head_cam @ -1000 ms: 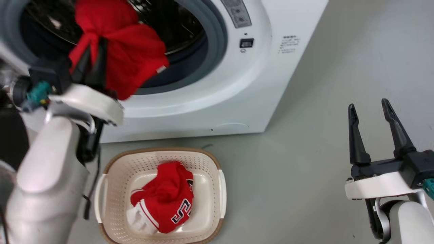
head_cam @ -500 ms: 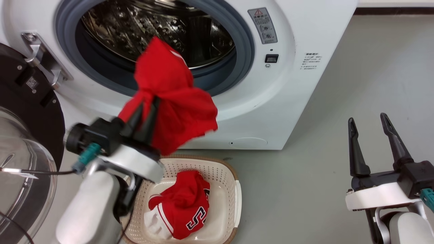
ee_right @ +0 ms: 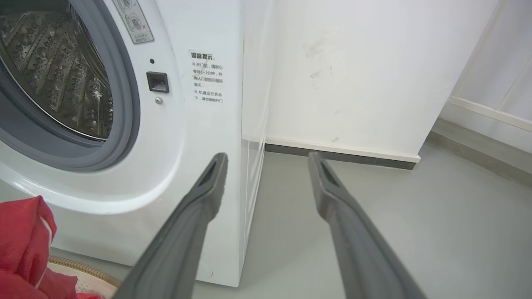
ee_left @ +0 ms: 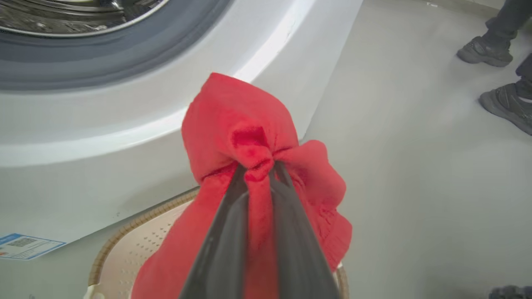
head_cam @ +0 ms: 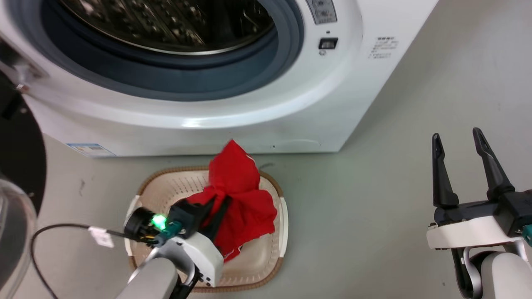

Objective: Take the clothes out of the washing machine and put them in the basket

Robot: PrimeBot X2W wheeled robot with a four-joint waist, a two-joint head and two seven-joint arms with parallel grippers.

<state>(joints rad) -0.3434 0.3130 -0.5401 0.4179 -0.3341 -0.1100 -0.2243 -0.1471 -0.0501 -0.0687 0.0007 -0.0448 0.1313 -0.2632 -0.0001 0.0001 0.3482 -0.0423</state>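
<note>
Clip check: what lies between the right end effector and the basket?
In the head view, bare grey floor is all that separates the open right end effector from the basket.

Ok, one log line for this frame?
left end effector: shut on red cloth, over basket | right end effector: open, empty | washer: open

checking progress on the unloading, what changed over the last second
The left gripper, shut on the red garment, carried it away from the mouth of the washing machine and down to just above the basket. It has not let go. The head camera also shifted. The right gripper stayed open and idle on the right, and the basket stayed in front of the machine.
</note>
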